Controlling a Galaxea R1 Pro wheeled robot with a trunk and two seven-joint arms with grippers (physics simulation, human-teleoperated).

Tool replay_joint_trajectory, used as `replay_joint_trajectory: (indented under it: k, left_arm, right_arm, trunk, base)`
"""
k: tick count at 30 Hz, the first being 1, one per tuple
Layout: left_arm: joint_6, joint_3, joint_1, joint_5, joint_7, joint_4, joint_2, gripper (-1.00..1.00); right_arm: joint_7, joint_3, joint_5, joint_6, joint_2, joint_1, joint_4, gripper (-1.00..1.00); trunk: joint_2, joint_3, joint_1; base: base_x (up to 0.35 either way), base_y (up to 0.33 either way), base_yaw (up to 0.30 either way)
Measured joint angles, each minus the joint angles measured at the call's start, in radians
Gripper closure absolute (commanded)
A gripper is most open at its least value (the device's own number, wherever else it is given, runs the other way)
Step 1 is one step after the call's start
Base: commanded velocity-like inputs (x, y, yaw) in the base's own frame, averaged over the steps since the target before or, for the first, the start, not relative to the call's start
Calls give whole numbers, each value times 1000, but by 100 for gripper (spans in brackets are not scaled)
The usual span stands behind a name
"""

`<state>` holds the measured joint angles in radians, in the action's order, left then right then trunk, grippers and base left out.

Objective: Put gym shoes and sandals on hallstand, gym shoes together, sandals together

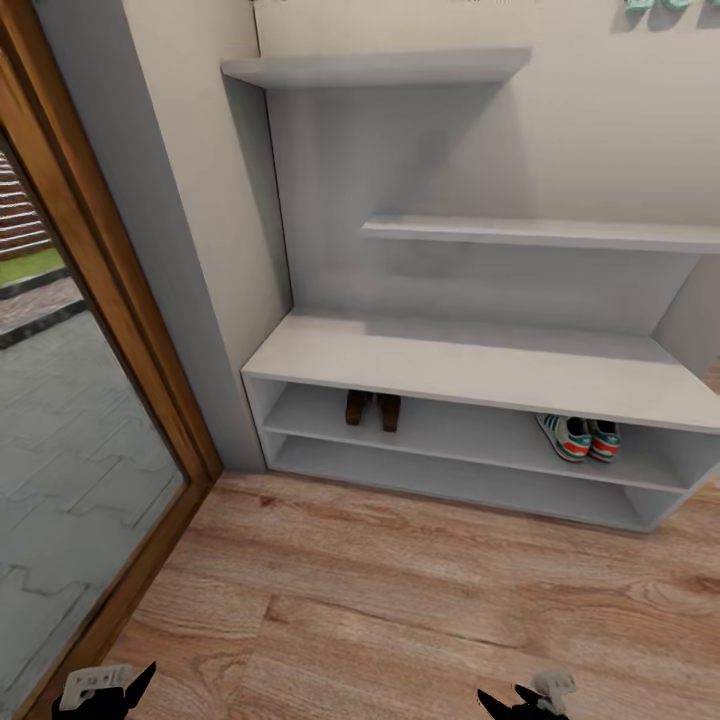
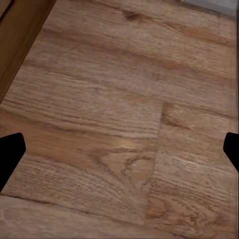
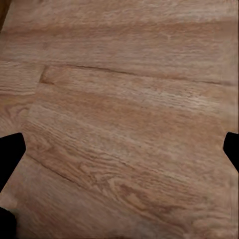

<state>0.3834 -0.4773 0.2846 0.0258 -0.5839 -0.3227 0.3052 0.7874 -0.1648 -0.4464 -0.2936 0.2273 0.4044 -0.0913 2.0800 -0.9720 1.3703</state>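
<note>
Hallstand: the light-grey hallstand with a low two-shelf bench and two staggered wall shelves above (image 1: 470, 365) stands against the cream wall, straight ahead of the robot.
Sandals: the pair of dark-brown strap sandals with tan soles (image 1: 373, 409) sits side by side on the upper open shelf, toward its left end, half shadowed under the bench top.
Gym shoes: the pair of cream-white sneakers with green stripes and red accents (image 1: 580, 437) sits side by side on the same shelf, toward the right end, well apart from the sandals.
Floor: the light-brown wood-grain plank floor (image 1: 400, 600) lies bare between robot and rack; nothing stands in the way.
Surroundings: a wood-framed glass door (image 1: 110, 330) at the left, showing grey paving outside.
Left gripper: the left gripper (image 2: 119, 149) hangs over planks, its dark fingers (image 2: 10, 154) spread wide, holding nothing; its wrist camera also catches the door frame's edge.
Right gripper: the right gripper (image 3: 119, 149) likewise, fingers (image 3: 11, 154) wide apart and empty above plain floorboards.
</note>
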Motion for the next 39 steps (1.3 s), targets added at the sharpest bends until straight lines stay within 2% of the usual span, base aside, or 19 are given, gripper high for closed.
replay_joint_trajectory:
  k: [1,3,5,6,8,14,24,39]
  left_arm:
    - [0,-1,0,1,0,1,-8,-100]
    - [0,-1,0,0,0,1,-11,-100]
    - [1,-1,0,0,4,7,-14,-100]
    - [1,-1,0,0,6,10,-14,-100]
    - [1,-1,0,-1,7,14,-15,-100]
    - [1,-2,0,-1,8,16,-15,-100]
    - [1,-2,0,-1,8,16,-15,-100]
    - [1,-2,0,-1,8,16,-15,-100]
  right_arm:
    - [-175,-3,-16,3,-28,0,0,-100]
    - [-284,-3,-19,2,-54,0,0,-100]
    - [-444,-5,-21,1,-105,0,1,-100]
    - [-496,-3,-22,1,-120,0,1,-100]
    - [-553,-3,-23,2,-135,0,2,-100]
    - [-587,-3,-22,2,-143,0,3,-100]
    - [-593,-3,-23,3,-144,0,40,-100]
    - [-593,-3,-22,4,-144,0,42,-100]
  trunk:
    - [-7,3,-4]
    - [-21,9,-11]
    - [-35,16,-19]
    - [-42,19,-23]
    - [-56,25,-31]
    - [-63,28,-35]
    - [-63,28,-35]
    - [-168,75,-92]
  base:
    - [0,0,0]
    - [0,0,0]
    - [0,0,0]
    - [0,0,0]
    - [0,0,0]
    - [0,0,0]
    - [0,0,0]
    - [0,0,0]
